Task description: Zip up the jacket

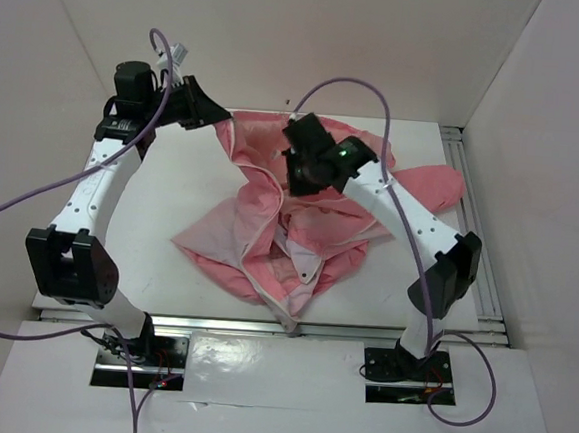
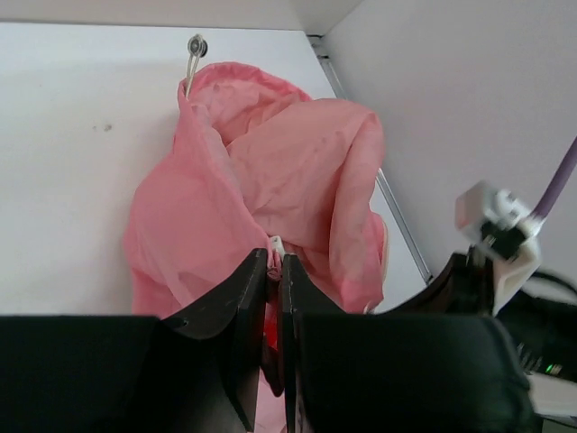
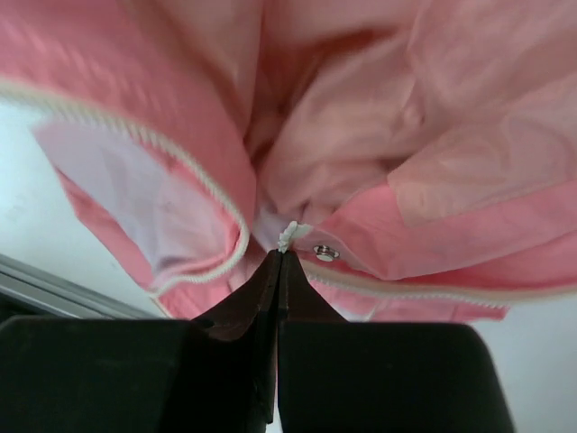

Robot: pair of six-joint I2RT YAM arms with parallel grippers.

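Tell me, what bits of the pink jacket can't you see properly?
Right wrist view: the zipper runs off both side edges; top-left fabric is blurred.
Left wrist view: the left end effector hides the jacket's lower part.
Top view: the right end effector's fingertips are hidden under its own wrist.

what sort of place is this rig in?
Likely a lab robot test cell: white panel walls, aluminium rail edging the table, bolted-down left arm and right arm over a jacket.
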